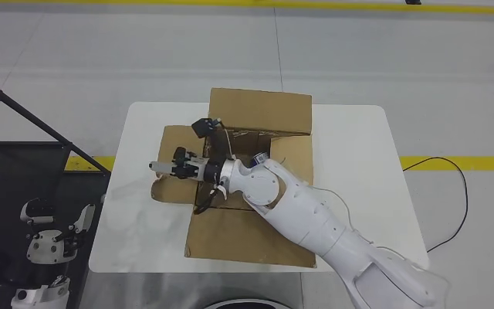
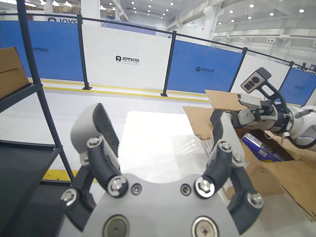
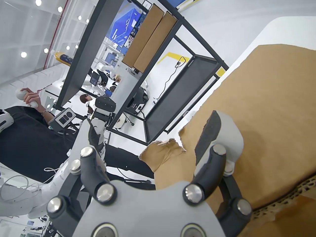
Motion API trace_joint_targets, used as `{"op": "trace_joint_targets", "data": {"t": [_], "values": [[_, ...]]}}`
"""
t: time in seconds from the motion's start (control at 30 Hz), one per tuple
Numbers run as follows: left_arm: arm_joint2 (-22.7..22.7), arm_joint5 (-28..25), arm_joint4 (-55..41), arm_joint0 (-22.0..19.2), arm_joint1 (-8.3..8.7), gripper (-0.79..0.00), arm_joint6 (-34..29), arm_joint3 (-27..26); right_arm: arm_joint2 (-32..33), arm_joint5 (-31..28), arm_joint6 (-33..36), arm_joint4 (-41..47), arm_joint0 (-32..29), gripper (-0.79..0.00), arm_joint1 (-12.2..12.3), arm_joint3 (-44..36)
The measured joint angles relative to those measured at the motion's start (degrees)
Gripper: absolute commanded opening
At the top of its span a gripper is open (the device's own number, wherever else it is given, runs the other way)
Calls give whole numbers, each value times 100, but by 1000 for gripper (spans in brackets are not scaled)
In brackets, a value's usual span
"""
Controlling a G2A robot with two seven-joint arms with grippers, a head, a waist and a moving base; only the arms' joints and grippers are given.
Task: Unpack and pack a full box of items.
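An open cardboard box (image 1: pixel 262 112) sits mid-table with all flaps spread out. Blue packs (image 2: pixel 256 146) lie inside it. My right gripper (image 1: pixel 157 166) is at the box's left flap (image 1: pixel 171 145), open, and the flap's torn edge (image 3: pixel 163 148) sits between its spread fingers; one pad (image 3: pixel 207 134) lies close against the cardboard. From the left wrist view the right gripper (image 2: pixel 240 110) is level with that flap (image 2: pixel 222 99). My left gripper (image 2: pixel 160 122) hangs open and empty off the table's left side, facing the white tabletop (image 2: pixel 160 136).
A black metal shelf rack (image 2: pixel 29 80) holding flat cardboard stands close to the left of the table (image 1: pixel 355 131). A person in dark clothes (image 3: pixel 29 129) holding controllers stands beside the rack. White tabletop lies bare to the right of the box.
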Motion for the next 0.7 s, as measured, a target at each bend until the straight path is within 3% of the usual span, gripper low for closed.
{"op": "trace_joint_targets", "data": {"t": [0.43, 0.7], "values": [[1, 5, 1, 0, 0, 0, 2, -1, 292, 61, 412, -92, -81, 0, -73, 37], [11, 4, -1, -42, 0, 0, -48, -17, 892, -101, 758, -440, -477, 0, 180, -890]]}}
